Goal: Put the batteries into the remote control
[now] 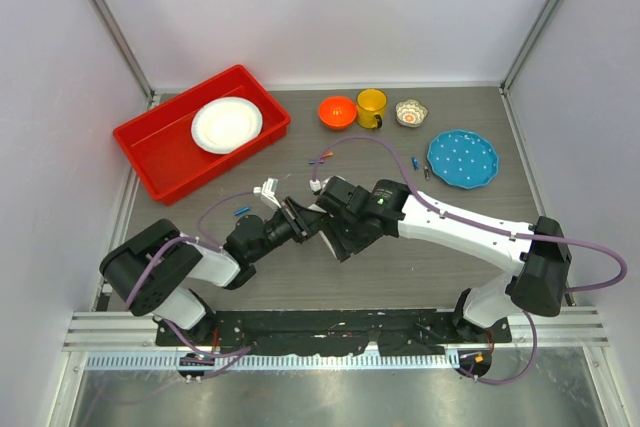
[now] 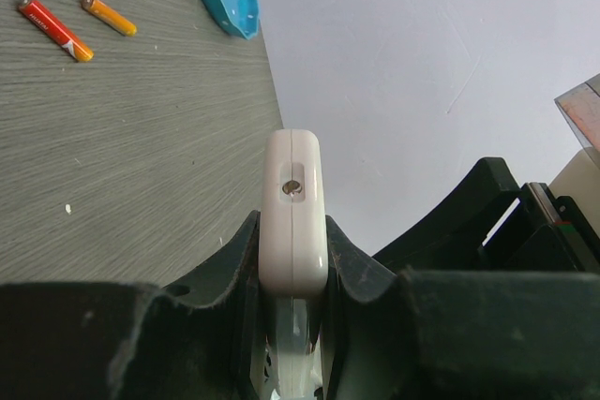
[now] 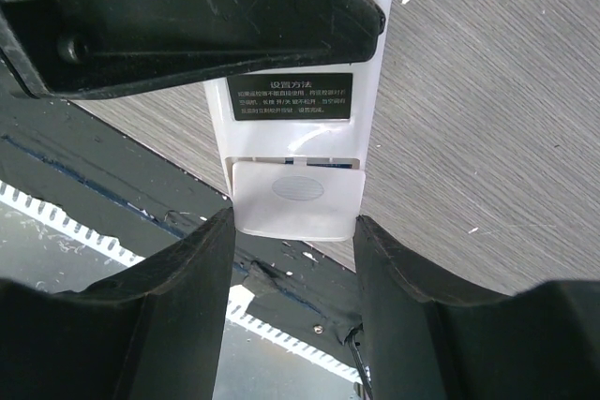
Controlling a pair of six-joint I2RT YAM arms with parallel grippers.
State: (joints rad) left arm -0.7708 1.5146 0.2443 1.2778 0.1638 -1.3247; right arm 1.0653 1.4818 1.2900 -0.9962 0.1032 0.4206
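Now, remote control (image 2: 293, 222) clamped in left fingers (image 2: 225, 274), right fingers (image 3: 178, 278) pinching end

The left gripper (image 2: 293, 255) hides most of the remote control (image 2: 293, 194), apparently its button face too.

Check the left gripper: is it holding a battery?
No, the left gripper clamps the white remote control edge-on.
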